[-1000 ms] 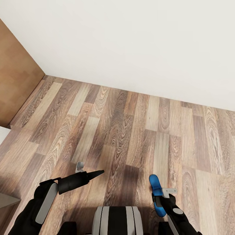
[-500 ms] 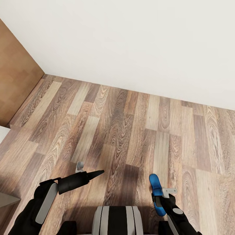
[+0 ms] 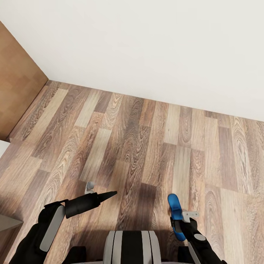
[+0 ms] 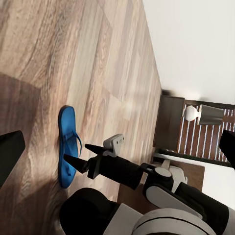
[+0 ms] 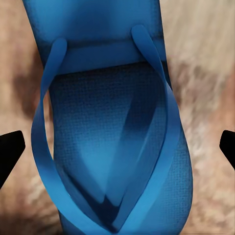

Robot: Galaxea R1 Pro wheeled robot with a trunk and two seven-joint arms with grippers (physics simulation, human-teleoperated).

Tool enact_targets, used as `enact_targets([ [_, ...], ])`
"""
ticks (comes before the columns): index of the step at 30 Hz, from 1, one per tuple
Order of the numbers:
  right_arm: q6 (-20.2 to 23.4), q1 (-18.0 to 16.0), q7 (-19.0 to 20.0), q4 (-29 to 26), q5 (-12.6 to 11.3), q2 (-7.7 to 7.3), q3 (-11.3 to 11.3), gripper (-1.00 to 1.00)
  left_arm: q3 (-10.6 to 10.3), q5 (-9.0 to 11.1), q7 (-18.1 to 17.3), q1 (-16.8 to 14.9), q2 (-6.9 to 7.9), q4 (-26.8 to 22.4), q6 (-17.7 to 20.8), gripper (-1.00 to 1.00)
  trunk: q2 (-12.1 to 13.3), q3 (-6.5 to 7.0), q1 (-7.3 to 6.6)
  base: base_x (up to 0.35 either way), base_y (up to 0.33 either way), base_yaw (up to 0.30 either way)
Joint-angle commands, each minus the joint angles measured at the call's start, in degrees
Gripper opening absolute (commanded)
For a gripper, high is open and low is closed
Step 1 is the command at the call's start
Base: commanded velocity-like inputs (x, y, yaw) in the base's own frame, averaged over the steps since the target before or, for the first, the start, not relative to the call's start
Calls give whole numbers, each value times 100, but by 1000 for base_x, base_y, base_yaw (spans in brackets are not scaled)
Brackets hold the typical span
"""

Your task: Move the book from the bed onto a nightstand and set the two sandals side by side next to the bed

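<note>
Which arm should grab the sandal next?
Right. The right gripper hangs open directly over the sandal, fingers either side of it in its wrist view. The left gripper is off to the side.

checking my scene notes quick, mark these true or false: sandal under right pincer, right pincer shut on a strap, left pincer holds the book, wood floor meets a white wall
1. A blue sandal lies under the right pincer: true.
2. The right pincer is shut on a strap: false. Its jaws stand wide, one either side of the sandal, apart from it.
3. The left pincer holds the book: false. It is open and empty.
4. The wood-plank floor meets a white wall: true.
</note>
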Motion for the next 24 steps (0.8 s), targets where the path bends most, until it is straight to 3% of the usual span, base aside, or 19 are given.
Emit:
enact_targets([
  [1, 35, 0, -16, -10, 12, -1, 4, 100, 2, 16, -8, -2, 2, 0, 30, 100, -1, -3, -1, 0, 0, 0],
  [23, 35, 0, -16, -10, 11, -1, 6, 100, 2, 15, -8, -2, 1, 0, 30, 100, -6, -91, 9, 0, 0, 0],
  [24, 35, 0, -16, -10, 12, -1, 7, -100, 2, 16, -8, -2, 0, 0, 30, 100, -6, -91, 9, 0, 0, 0],
])
